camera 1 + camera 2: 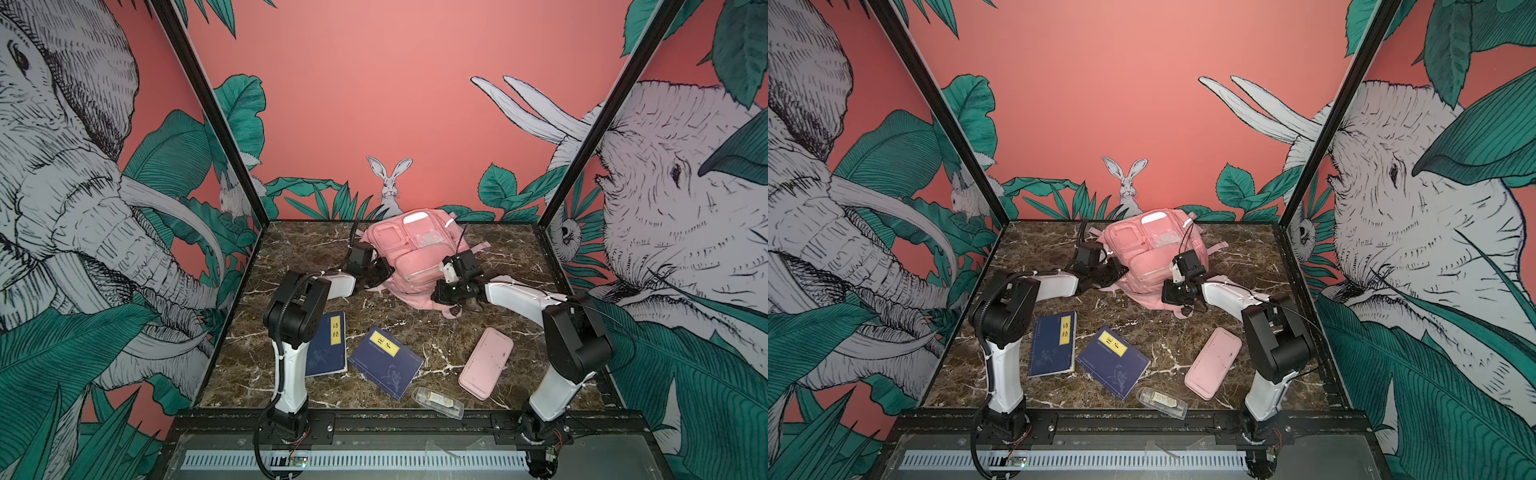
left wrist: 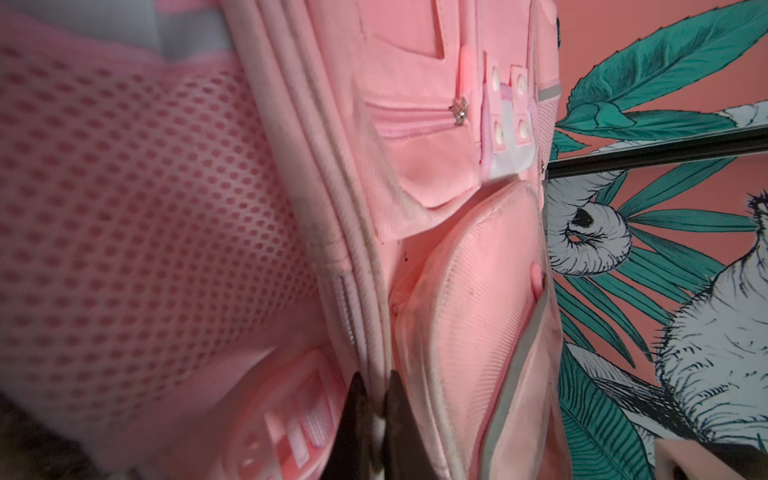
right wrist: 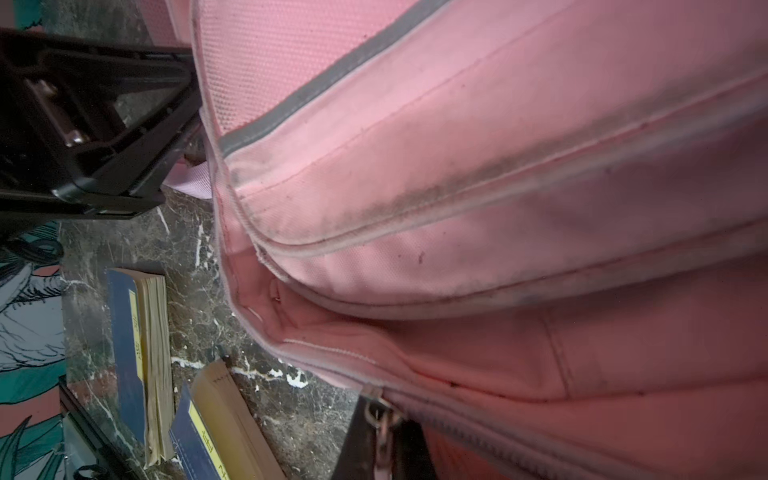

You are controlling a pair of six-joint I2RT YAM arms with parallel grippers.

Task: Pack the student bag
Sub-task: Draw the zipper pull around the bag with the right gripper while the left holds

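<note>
Left hand [image 2: 376, 401] grips the bag [image 1: 409, 257] — right hand [image 3: 386, 419] pinches its zip pull [image 3: 377, 413], both closed tight.

blue book [image 1: 330, 347], 2nd blue book [image 1: 386, 361], pink pencil case [image 1: 486, 363], clear box [image 1: 437, 402], marble table [image 1: 436, 332]

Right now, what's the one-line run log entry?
left end effector: shut on soft pink fabric backpack | right end effector: shut on its zip pull | flat pink pencil case: not packed
</note>
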